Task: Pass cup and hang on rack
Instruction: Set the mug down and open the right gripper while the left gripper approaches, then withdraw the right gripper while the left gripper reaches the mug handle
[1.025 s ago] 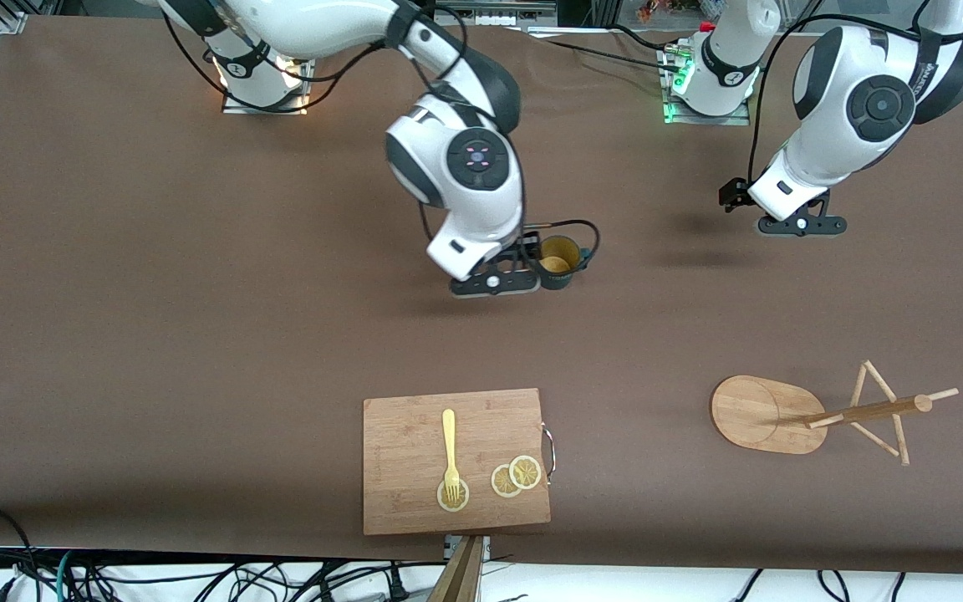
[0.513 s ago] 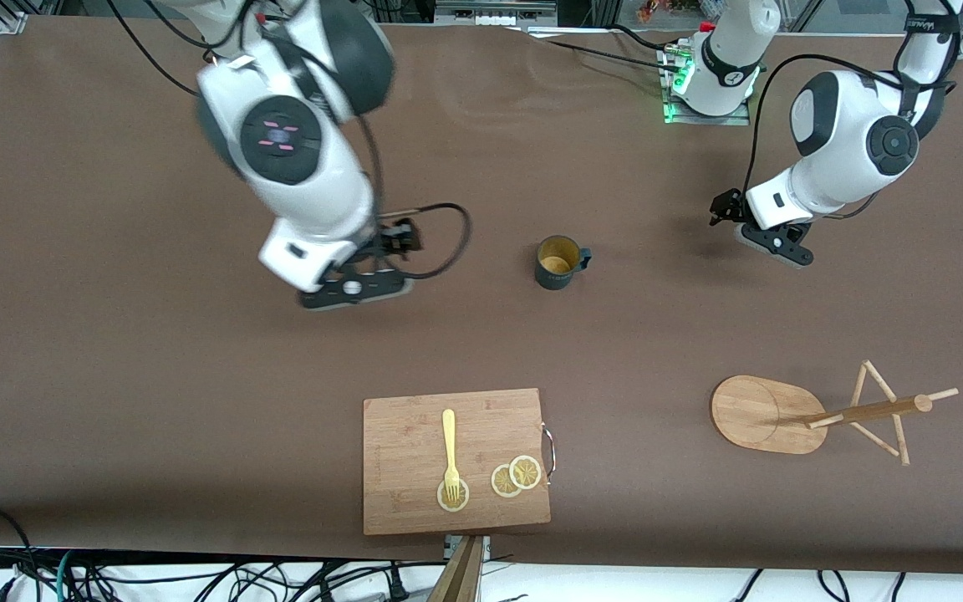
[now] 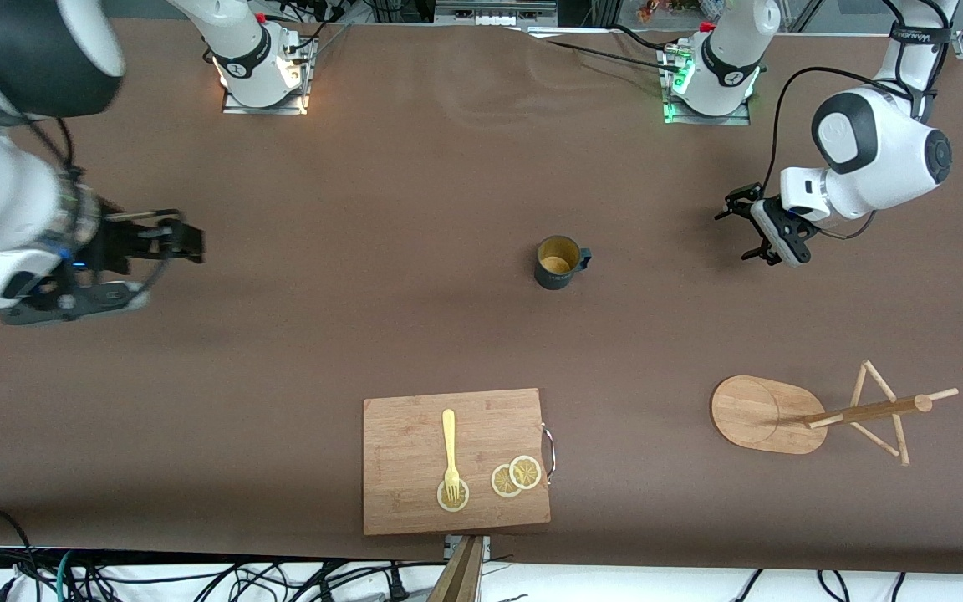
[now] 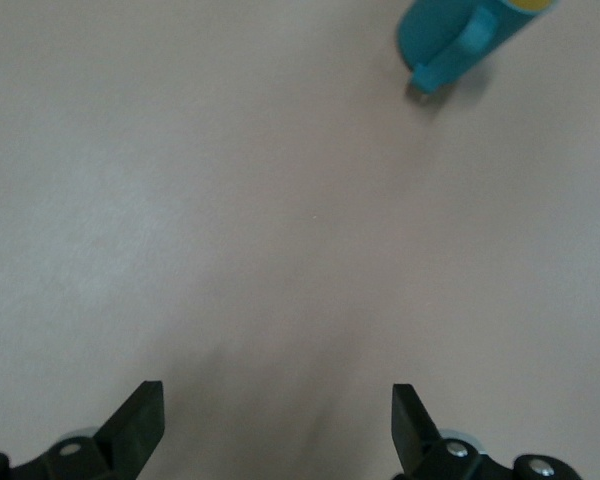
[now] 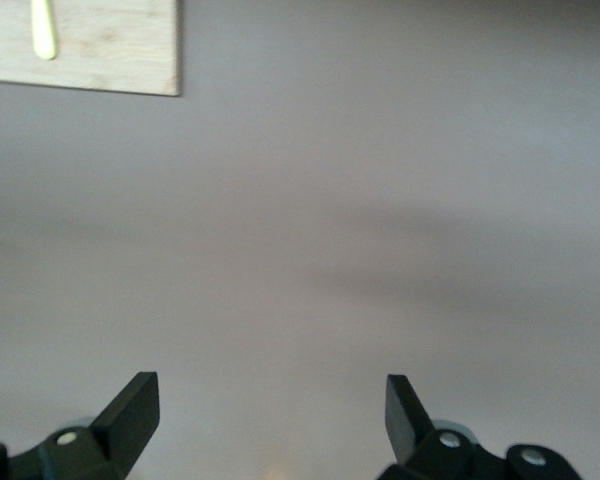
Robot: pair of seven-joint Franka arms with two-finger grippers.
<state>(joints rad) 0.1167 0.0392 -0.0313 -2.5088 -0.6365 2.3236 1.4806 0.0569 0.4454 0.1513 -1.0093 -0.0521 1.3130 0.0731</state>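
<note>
Both the left gripper (image 3: 741,227) and right gripper (image 3: 168,238) gape wide, empty.

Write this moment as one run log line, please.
small dark teal cup: upright on table, free | left gripper: open, beside cup | right gripper: open, empty | light bamboo rack: standing on its base

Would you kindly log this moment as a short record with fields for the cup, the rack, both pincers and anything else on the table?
cup: teal mug, upright on the table mid-way between the arms, held by nothing
rack: bamboo stand, toward the left arm's end, nearer the front camera than the cup, no cup on it
left pincer: open, empty, over bare table beside the cup
right pincer: open, empty, over the right arm's end
other: cutting board with fork and lemon slices
</note>
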